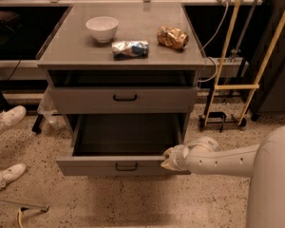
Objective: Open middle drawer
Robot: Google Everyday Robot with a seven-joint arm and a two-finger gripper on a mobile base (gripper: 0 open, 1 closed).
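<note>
Grey metal middle drawer [85, 166] stands pulled well out of the cabinet [76, 49], its plain inside exposed. White gripper [170, 158] sits at the drawer's right front corner; whether it is gripping cannot be told.

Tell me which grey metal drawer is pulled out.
The lower grey metal drawer, its inside showing, with the gripper at its right front corner; the upper grey drawer sits nearly shut.
</note>
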